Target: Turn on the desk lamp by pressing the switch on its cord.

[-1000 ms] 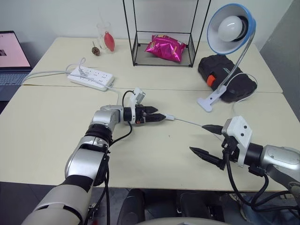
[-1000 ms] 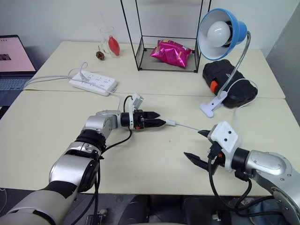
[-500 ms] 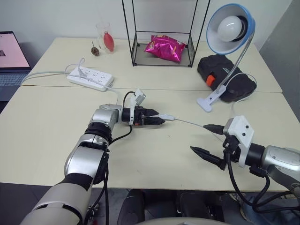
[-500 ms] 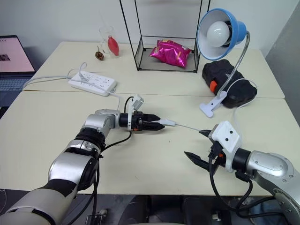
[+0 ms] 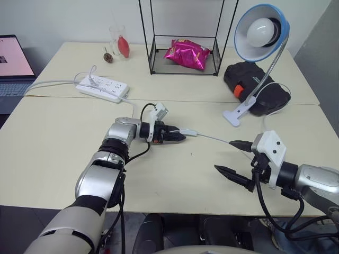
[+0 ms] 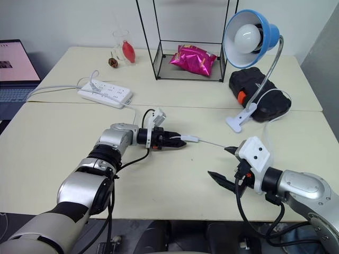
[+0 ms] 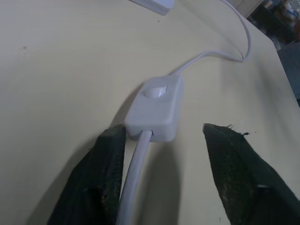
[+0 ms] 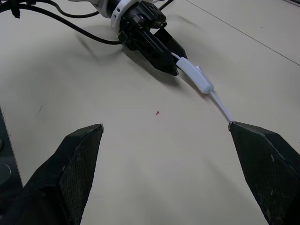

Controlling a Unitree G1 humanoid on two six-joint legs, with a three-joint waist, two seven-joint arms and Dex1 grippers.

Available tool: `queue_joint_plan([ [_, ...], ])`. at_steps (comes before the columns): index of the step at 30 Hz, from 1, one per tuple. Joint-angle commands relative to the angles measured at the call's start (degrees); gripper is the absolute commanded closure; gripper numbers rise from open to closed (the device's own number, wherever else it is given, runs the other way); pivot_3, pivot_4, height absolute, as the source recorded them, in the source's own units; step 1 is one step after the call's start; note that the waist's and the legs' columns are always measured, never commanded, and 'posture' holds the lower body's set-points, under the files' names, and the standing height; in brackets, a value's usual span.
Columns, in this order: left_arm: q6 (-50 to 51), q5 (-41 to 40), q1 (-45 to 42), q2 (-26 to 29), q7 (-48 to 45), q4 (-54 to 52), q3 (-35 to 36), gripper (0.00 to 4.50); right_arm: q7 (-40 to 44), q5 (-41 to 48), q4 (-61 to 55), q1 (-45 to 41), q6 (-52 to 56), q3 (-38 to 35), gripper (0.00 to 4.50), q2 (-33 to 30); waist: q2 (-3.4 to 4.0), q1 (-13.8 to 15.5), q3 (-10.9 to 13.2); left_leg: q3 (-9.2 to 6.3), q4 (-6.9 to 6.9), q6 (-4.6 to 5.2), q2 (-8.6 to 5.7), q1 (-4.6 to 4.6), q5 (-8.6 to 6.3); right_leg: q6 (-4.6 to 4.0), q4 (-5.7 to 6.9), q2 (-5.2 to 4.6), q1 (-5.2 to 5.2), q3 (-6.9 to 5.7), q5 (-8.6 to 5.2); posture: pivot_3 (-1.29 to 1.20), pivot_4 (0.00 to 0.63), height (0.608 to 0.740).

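Note:
The desk lamp (image 5: 262, 32) stands unlit at the back right, clamp base on the table. Its thin white cord (image 5: 212, 138) runs across the table middle to the small white switch (image 5: 189, 132). My left gripper (image 5: 177, 136) lies level at the switch's near end. In the left wrist view the switch (image 7: 157, 108) sits between the fingers (image 7: 105, 173): one touches its corner, while the other stands apart from it, so the gripper is open but narrow. My right gripper (image 5: 222, 156) hovers wide open, with the cord passing by its far fingertip (image 8: 262, 154).
A white power strip (image 5: 102, 87) lies at the back left beside a laptop (image 5: 10, 63). A wire rack (image 5: 183, 66) holding a pink bag, a glass (image 5: 119, 45) and a black case (image 5: 257, 87) line the far table.
My left gripper's fingers have drawn closer together around the switch's end, and its wrist has rolled slightly. The right arm has stayed still.

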Motion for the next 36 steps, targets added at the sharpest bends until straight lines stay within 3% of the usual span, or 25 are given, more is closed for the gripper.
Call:
queue_joint_plan([
  [1, -1.00, 0.75, 0.60, -1.14, -0.38, 0.25, -0.26, 2.83, -0.25, 0.41, -1.30, -0.53, -0.97, -0.36, 0.00, -0.27, 0.00, 0.00, 0.00, 0.00, 0.00, 0.00, 0.00, 0.00, 0.00, 0.00, 0.00, 0.00, 0.00, 0.00, 0.00, 0.00, 0.150, 0.740],
  [4, -2.35, 0.89, 0.72, -1.47, 0.23, -0.01, 0.04, 3.46, -0.21, 0.33, -1.21, -0.63, -1.04, -0.23, 0.00, -0.28, 0.00, 0.01, 0.00, -0.01, 0.00, 0.00, 0.00, 0.00, 0.00, 0.00, 0.00, 0.00, 0.00, -0.01, 0.00, 0.00, 0.150, 0.740],
  [14, -15.71, 2.96, 3.84, -0.44, 6.03, -4.46, 0.78, 3.48, -0.03, -0.22, -0.71, -0.87, -1.71, 0.47, 0.00, -0.41, 0.00, 0.03, 0.00, -0.01, 0.04, 0.01, 0.01, 0.01, 0.01, 0.03, 0.03, 0.00, 0.00, 0.01, 0.02, 0.00, 0.150, 0.740],
  [21, -27.75, 3.77, 13.12, 1.32, 8.86, -19.01, 0.30, 3.48, -0.02, -0.25, -0.52, -0.30, -2.38, 0.94, 0.00, 0.23, 0.00, -0.02, 0.00, 0.00, 0.01, 0.01, 0.06, 0.02, 0.01, -0.07, 0.03, 0.00, -0.03, 0.04, 0.07, 0.00, 0.150, 0.740],
  [27, -32.14, 4.06, 19.40, 1.68, 12.67, -27.26, -0.06, 3.48, -0.37, -0.62, -0.09, -0.14, -3.27, 2.33, 0.00, 1.24, 0.00, 0.07, 0.00, 0.01, 0.03, 0.01, 0.04, 0.01, 0.01, -0.07, 0.02, -0.03, -0.01, 0.04, 0.08, 0.00, 0.150, 0.740],
  [36, -28.25, 0.41, 23.29, 0.59, 17.79, -36.59, 1.33, 3.48, -8.94, 8.27, 0.57, 3.87, -2.85, 0.97, 0.00, 14.45, 0.02, 0.03, -0.01, 0.00, 0.04, 0.02, 0.06, 0.02, 0.02, -0.07, 0.05, -0.01, 0.00, 0.03, 0.08, 0.00, 0.150, 0.740],
])
